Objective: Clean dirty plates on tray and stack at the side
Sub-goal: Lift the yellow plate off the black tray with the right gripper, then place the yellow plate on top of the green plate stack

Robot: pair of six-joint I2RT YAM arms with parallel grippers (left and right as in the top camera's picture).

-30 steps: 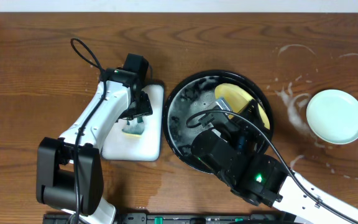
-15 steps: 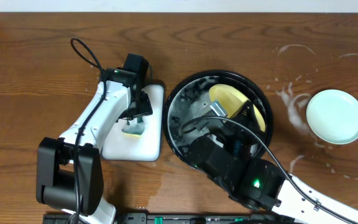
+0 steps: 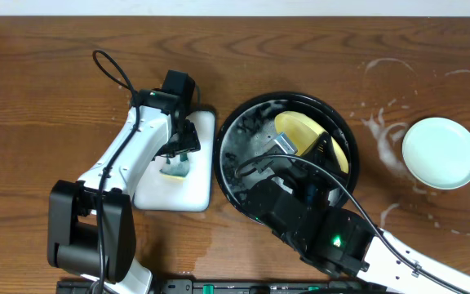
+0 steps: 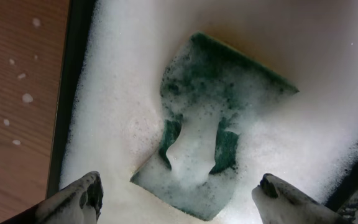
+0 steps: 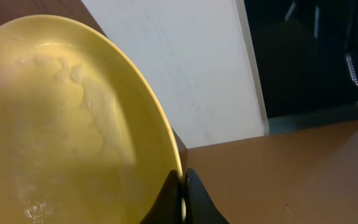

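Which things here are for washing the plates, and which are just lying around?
For the job: pale yellow round plate, pale mint-green round plate, big round black tray, foamy green sponge, white rectangular dish.
Just lying about: white foam smears, black cable.

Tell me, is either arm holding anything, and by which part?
The right gripper holds the yellow plate by its rim, jaws pinched on the edge. The left gripper holds nothing; its jaws are open above the green sponge.

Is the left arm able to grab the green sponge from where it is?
Probably yes. The left tool is open right above the sponge, one finger on each side, with only foam between them.
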